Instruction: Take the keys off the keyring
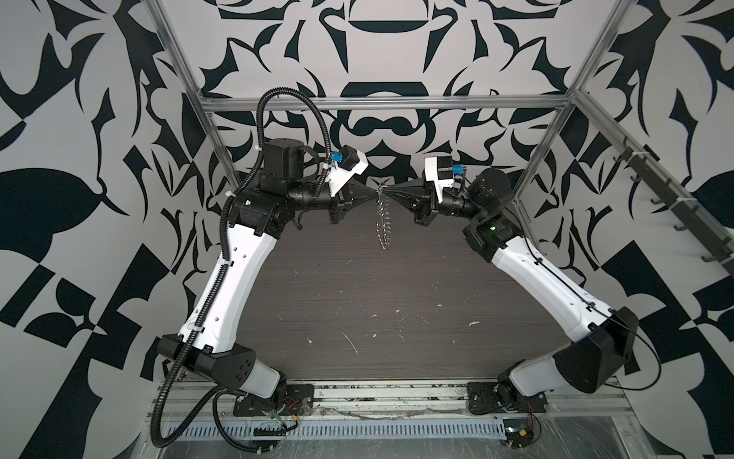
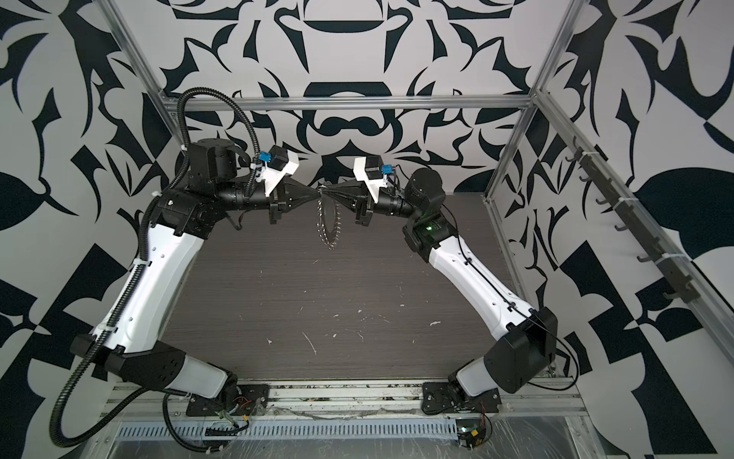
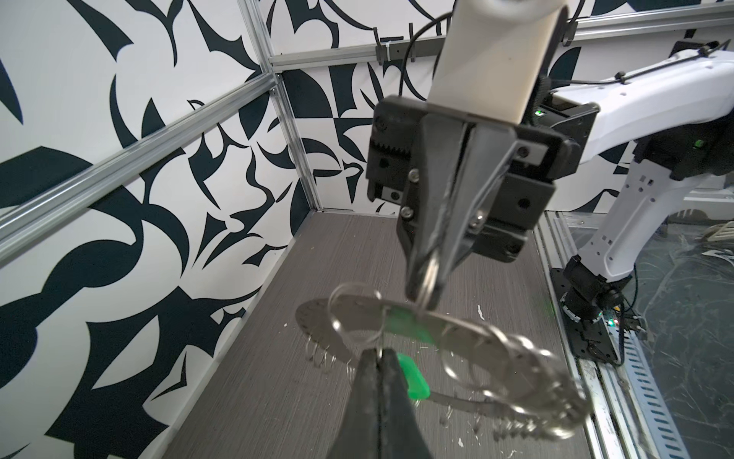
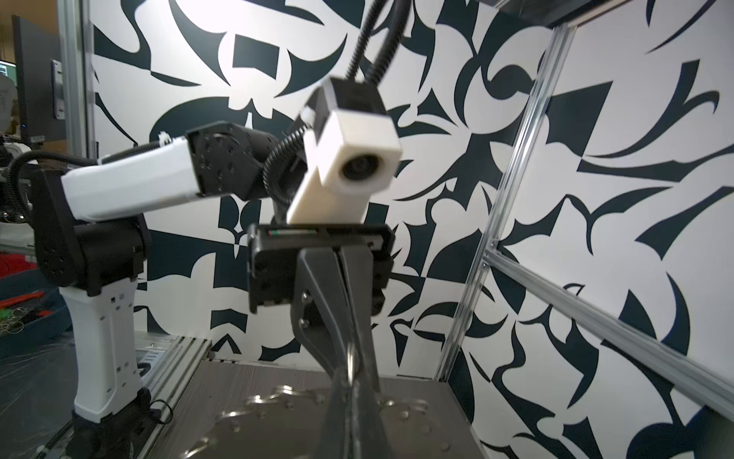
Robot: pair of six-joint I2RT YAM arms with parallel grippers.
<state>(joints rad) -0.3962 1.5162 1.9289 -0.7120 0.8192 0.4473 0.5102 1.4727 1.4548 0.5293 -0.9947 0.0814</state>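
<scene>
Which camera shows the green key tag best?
The left wrist view: the green tag shows clearly beside the keyring. Both top views show only the keyring hanging, no green. The right wrist view shows the keyring blurred, no tag.

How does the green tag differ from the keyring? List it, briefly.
Colour: the green tag is bright green plastic; the keyring is silvery metal.
Shape: the green tag is a small oblong; the keyring is a wide flat ring fringed with small loops.
Size: the keyring is far larger than the green tag.
Shared: both hang clear of the table, held up by the shut left claw and right claw.
</scene>
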